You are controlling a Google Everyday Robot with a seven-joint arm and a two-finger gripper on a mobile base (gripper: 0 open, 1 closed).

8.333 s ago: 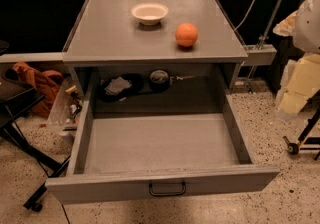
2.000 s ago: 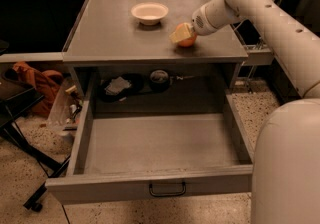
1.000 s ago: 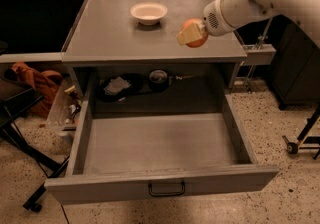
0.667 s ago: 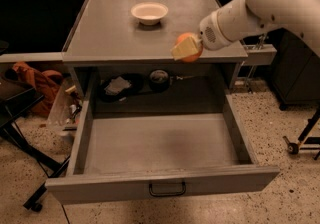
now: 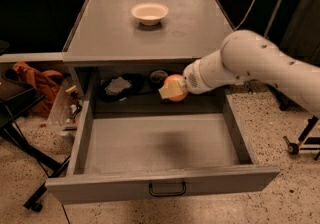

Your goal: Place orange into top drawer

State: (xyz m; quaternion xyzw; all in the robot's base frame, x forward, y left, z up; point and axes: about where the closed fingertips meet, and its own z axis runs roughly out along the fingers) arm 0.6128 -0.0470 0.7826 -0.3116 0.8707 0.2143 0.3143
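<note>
The gripper (image 5: pixel 172 89) had the orange (image 5: pixel 177 88) clamped tight, hovering over the back of the open top drawer (image 5: pixel 160 143). White bowl (image 5: pixel 149 13) sat up on the tabletop (image 5: pixel 125 38).

The white arm (image 5: pixel 252 60) extends in from 4 o'clock, bent at the elbow, forearm pointing toward 9 o'clock, with its gripper (image 5: pixel 171 90) near centre clamped on the orange (image 5: pixel 180 97).

orange (image 5: pixel 180 96): small, round, gripped in claw (image 5: pixel 172 89), in the air over the drawer's rear part.
top drawer (image 5: pixel 100 188): grey, shallow, pulled open; dark wire handle centred on front.
</note>
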